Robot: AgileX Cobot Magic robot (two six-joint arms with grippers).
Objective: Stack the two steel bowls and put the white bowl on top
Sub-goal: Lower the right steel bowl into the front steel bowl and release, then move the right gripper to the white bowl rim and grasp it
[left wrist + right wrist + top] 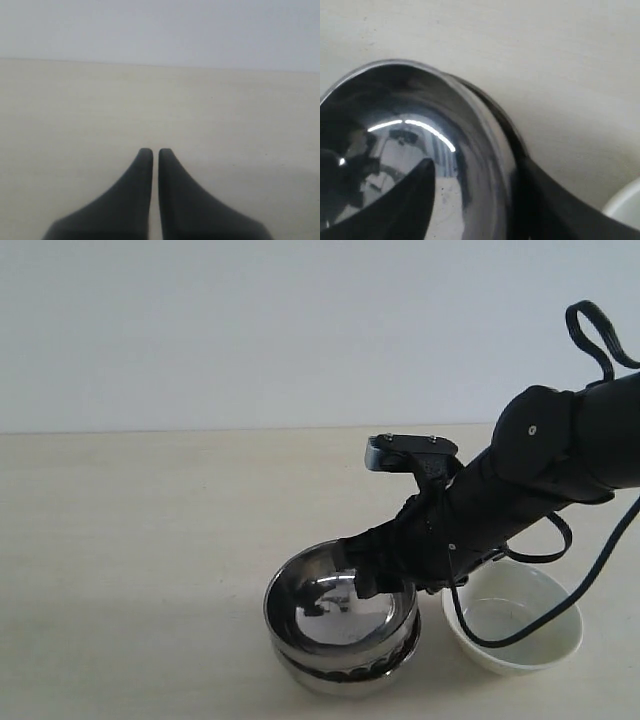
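Note:
The two steel bowls stand nested near the table's front: the upper steel bowl (pixel 340 605) sits inside the ribbed lower steel bowl (pixel 345 672). My right gripper (pixel 385 575) straddles the upper bowl's right rim. In the right wrist view one finger is inside the upper steel bowl (pixel 395 140) with a gap to its wall, and the other is outside, so the right gripper (pixel 475 162) is open. The white bowl (pixel 515 625) rests empty on the table just right of the stack, and its edge shows as the white bowl (pixel 625 210). My left gripper (pixel 155 151) is shut on nothing above bare table, and is out of the exterior view.
A black cable (pixel 520 635) from the right arm droops across the white bowl's mouth. The beige table (pixel 150 540) stretches left and behind the bowls up to a pale wall (pixel 300 330).

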